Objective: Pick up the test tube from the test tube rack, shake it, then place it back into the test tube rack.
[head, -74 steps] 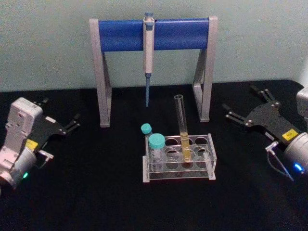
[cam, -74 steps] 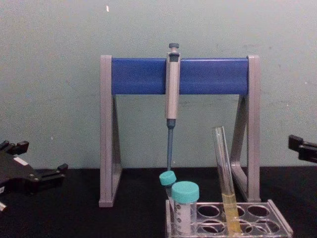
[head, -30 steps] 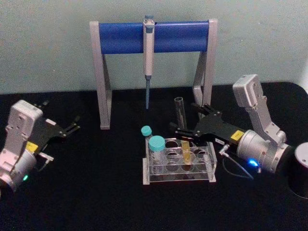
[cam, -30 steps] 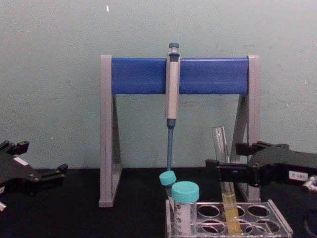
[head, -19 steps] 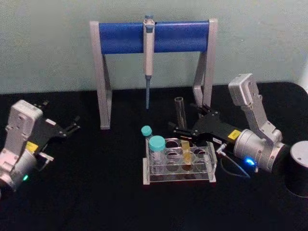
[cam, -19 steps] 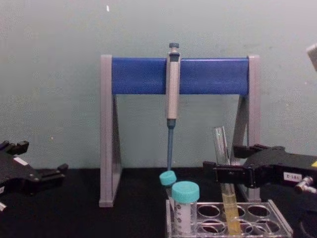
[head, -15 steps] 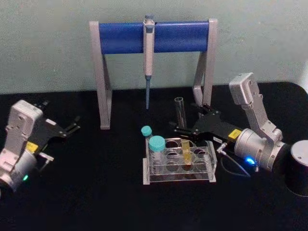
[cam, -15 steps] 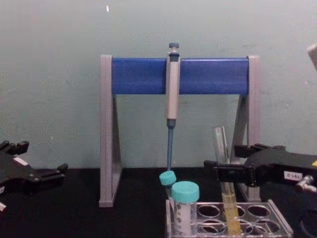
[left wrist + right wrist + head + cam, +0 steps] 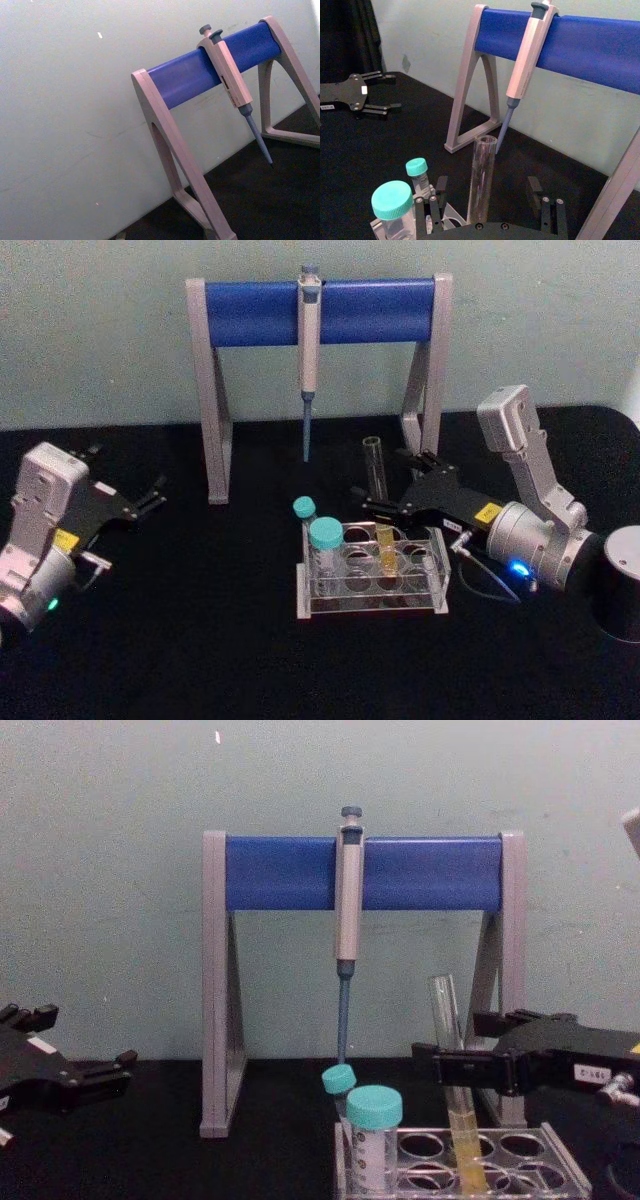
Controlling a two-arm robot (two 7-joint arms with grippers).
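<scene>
The test tube (image 9: 376, 468) is a long clear glass tube with yellow liquid at its bottom (image 9: 465, 1145). It stands almost upright in a middle hole of the clear test tube rack (image 9: 432, 592). My right gripper (image 9: 378, 478) is open, with one finger on either side of the tube's upper half and not touching it. In the right wrist view the tube (image 9: 481, 175) rises between the two spread fingers (image 9: 434, 204). My left gripper (image 9: 128, 475) is parked open at the far left, away from the rack.
Two teal-capped tubes (image 9: 323, 537) stand in the rack's left end. Behind it is a grey-and-blue pipette stand (image 9: 250, 312) with a pipette (image 9: 308, 350) hanging tip down. A dark cylinder (image 9: 620, 585) sits at the right edge.
My right gripper has swung in from the far right and now straddles the test tube. It has barely moved over the last half second. The tube and the left arm have stayed put.
</scene>
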